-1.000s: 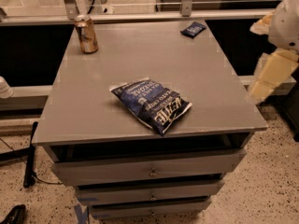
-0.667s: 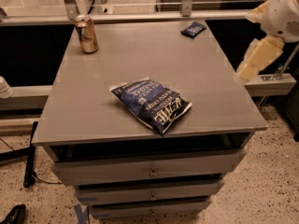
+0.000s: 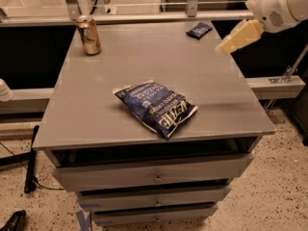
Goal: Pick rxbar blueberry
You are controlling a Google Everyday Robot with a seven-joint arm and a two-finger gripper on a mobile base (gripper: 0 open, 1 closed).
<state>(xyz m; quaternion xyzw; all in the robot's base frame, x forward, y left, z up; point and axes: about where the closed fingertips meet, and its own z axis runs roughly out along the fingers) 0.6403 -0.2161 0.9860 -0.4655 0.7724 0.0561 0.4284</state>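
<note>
The rxbar blueberry point(image 3: 198, 30) is a small flat dark navy wrapper lying at the back right of the grey table top point(image 3: 125, 66). My gripper point(image 3: 226, 46), cream-coloured on a white arm point(image 3: 281, 6), hangs above the table's right side. It is to the right of the bar, a little nearer the front, and apart from it. It holds nothing that I can see.
A large crinkled blue-and-white chip bag point(image 3: 156, 107) lies near the table's front middle. A brown can point(image 3: 89, 35) stands upright at the back left. A metal rail point(image 3: 144, 17) runs behind the table. Drawers point(image 3: 154, 177) sit below the top.
My gripper has moved left and toward the back, from beside the table's right edge to over its back right part, closer to the bar. The objects have not moved.
</note>
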